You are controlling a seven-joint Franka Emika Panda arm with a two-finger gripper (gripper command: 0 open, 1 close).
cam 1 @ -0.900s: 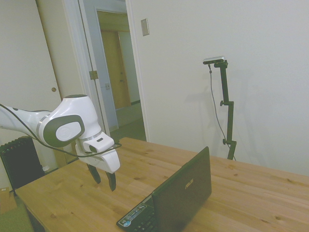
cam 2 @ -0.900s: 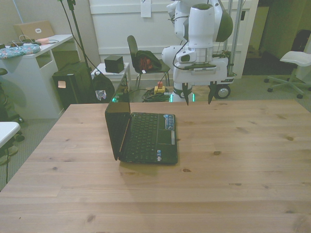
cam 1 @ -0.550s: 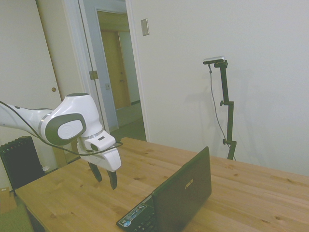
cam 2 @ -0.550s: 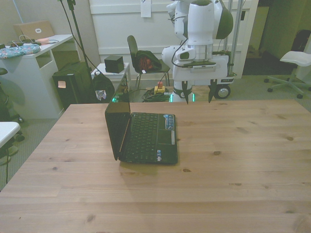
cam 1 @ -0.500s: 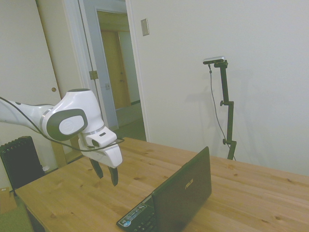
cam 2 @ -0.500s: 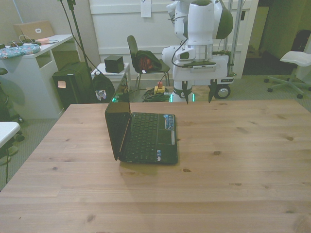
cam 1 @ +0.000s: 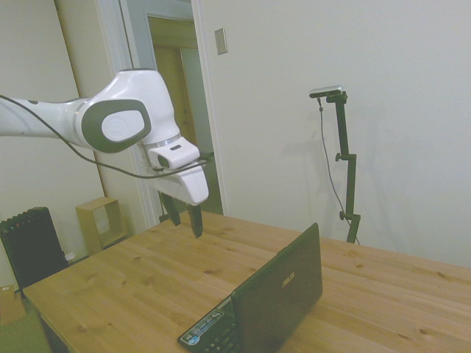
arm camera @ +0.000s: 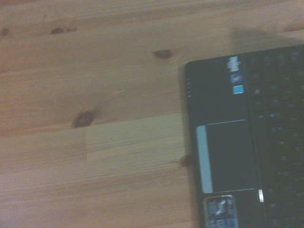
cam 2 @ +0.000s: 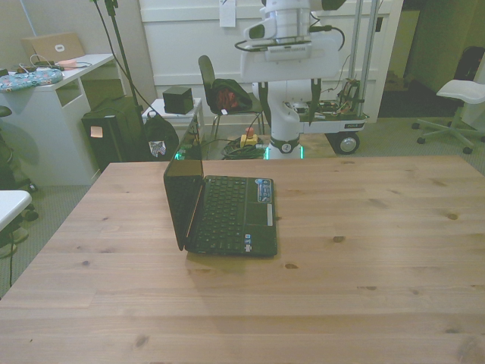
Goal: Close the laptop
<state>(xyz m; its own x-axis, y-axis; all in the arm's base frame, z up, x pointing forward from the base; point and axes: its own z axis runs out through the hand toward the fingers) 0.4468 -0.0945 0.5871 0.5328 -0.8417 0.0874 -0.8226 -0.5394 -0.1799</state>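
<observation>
- Laptop [cam 2: 227, 212] first: it sits open on the wooden surface [cam 2: 364, 250], a little to the front view's left of middle. The base is flat and the lid [cam 2: 182, 201] stands near upright along the front view's left side. Nothing pins that base down. A shove high on the lid could skid the whole machine across the smooth wood instead of folding the hinge.
- Lid edge next: it's thin, dark and matte. A contact that only grazes the top edge could slide off over it. The push has to come from the logo [cam 1: 285, 279] side, because a push on the screen side would open it wider.
- Keyboard deck: the wrist view looks down on the touchpad [arm camera: 228, 154], the stickers [arm camera: 236, 78] and bare wood beside them. A straight drop from here looks likely to land on the deck or the wood, not behind the lid. Anything left over the keys as the lid swings down risks getting pinched.
- Gripper [cam 1: 187, 229], farther back: it hangs high over the surface, well apart from the laptop. The fingers are apart, pointing down, holding nothing. Two narrow tips make a poor pusher, and one could snag the lid's corner and twist the laptop round.
- Farthest, in the front view, the wrist is up near the top edge and I can't make the fingers out there. Depth has to be read mostly from the side view, so an approach that stops short of the lid or runs past it is a real risk.
</observation>
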